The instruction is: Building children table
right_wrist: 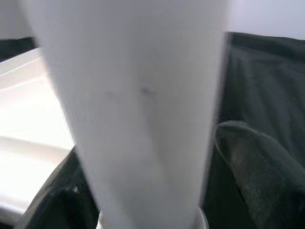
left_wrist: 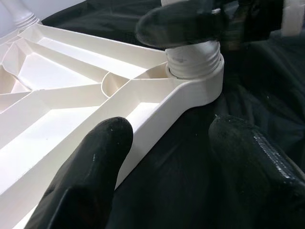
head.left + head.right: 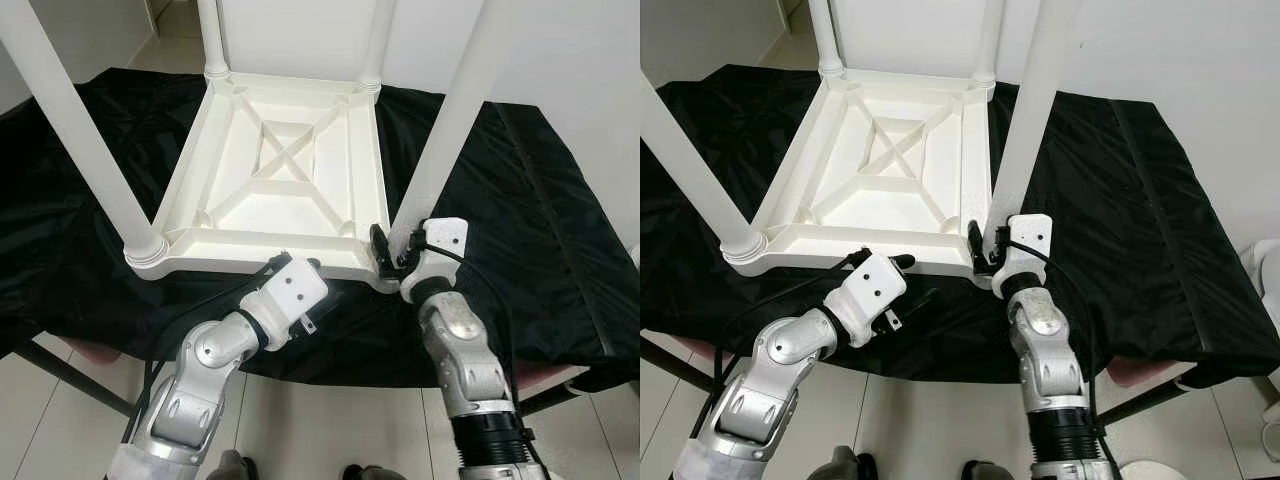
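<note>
Black cloth [image 3: 520, 200] covers the bench, against a white wall, pale tiled floor below.

Item: right claw [image 3: 392, 250], at the near right corner of the upturned children's table [image 3: 275, 185]. Its fingers [image 1: 252, 167] stand on either side of the near right leg [image 3: 455, 110], low on the shaft just above the socket, pinching it.

Item: left claw [image 2: 167, 157], fingers spread, straddling the near rim of the white plastic top, left of that same corner. One finger [image 2: 90, 171] lies over the ribbed underside, the other over the cloth; neither clearly presses the rim.

Item: table top, lying face down on the cloth, cross-ribbed underside up. Four white legs stand upright in its corner sockets: near left leg [image 3: 80, 130], two far legs [image 3: 212, 35].

Step in hand, as judged: seating or tightening the last leg in its threaded collar [image 2: 196, 59].

Next move calls for: turning the leg fully home while the left claw closes on the rim to stop the top from rotating.
</note>
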Robot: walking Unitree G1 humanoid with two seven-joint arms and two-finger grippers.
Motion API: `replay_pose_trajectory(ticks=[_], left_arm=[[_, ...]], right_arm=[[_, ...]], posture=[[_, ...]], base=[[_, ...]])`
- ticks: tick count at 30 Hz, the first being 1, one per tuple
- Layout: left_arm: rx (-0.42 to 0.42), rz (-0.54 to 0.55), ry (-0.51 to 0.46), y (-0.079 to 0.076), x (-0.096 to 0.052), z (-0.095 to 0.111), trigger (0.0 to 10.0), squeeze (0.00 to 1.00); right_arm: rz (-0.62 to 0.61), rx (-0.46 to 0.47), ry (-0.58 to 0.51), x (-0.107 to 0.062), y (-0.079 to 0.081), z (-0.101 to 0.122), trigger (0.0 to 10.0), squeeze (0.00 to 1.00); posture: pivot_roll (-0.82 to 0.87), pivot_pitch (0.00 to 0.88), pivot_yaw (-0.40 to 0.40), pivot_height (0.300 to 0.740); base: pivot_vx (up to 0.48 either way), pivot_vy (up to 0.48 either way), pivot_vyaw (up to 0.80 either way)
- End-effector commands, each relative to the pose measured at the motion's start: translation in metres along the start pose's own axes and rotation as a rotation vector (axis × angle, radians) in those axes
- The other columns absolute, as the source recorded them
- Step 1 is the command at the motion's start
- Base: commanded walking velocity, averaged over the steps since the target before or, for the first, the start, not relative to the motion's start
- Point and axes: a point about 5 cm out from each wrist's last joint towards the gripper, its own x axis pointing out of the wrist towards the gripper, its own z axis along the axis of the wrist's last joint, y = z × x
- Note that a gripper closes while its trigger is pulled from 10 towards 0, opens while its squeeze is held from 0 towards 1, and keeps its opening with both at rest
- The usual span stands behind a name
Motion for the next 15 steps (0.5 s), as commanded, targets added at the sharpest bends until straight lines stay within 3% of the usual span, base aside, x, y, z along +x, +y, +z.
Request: replay_pose_trajectory(ticks=[1,15], left_arm=[[-0.016,0.036,0.001,-0.001,0.000,0.000,10.0,0.00],[0.001,0.025,-0.002,0.005,0.006,-0.001,10.0,0.00]], right_arm=[[0.088,-0.007,0.022,0.000,-0.007,-0.005,10.0,0.00],[0.456,-0.137,0.099,0.003,-0.019,-0.012,10.0,0.00]], posture=[[-0.10,0.103,0.016,0.740],[-0.13,0.092,0.034,0.740]], base=[[0.000,0.000,0.00],[0.000,0.000,0.00]])
